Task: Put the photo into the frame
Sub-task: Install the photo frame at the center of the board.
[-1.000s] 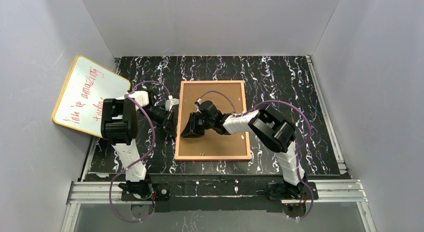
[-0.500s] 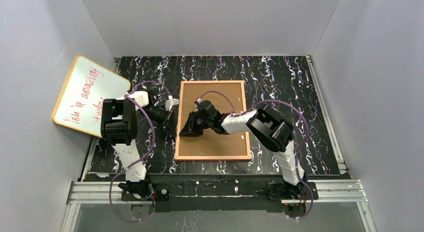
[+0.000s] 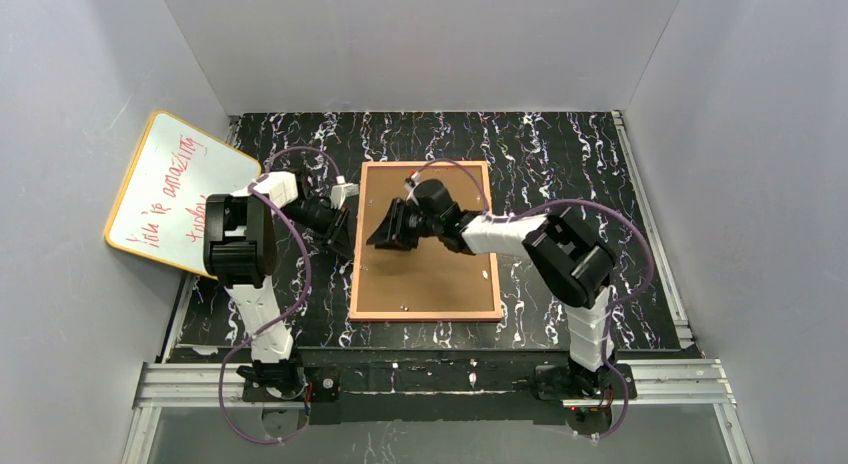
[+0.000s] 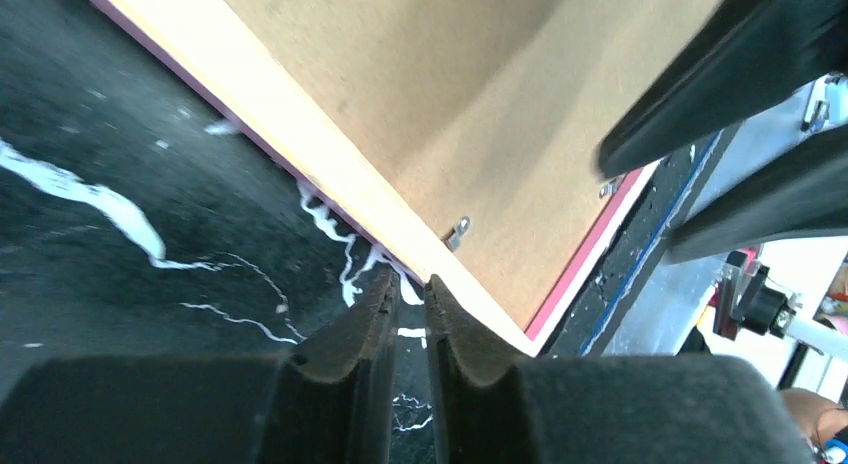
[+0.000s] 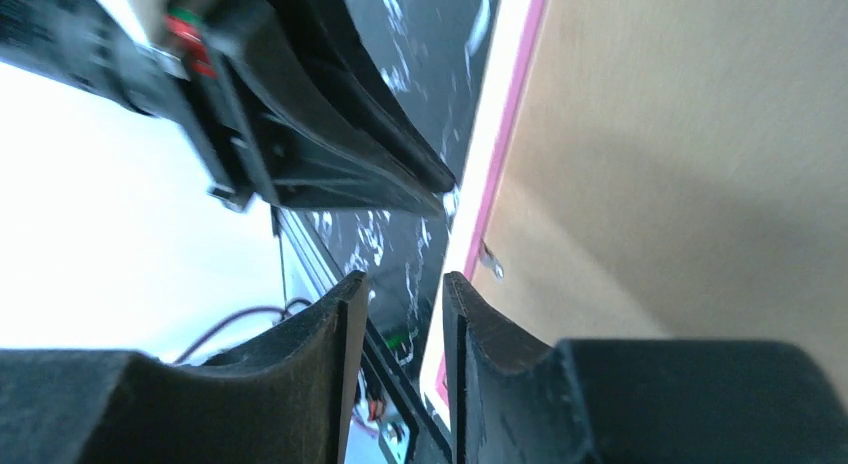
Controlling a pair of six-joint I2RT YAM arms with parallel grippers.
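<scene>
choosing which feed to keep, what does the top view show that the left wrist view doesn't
Only the top view: the whiteboard with red writing, and the whole frame lying back-up. Only the left wrist: the frame's pink outer edge, and the left jaws slightly apart, holding nothing. Both: the brown backing board and the black marbled table.

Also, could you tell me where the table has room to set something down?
Bare table lies right of the frame, out to the side rail, and behind it to the back wall. The frame's left edge is crowded: left gripper, right gripper, whiteboard.
</scene>
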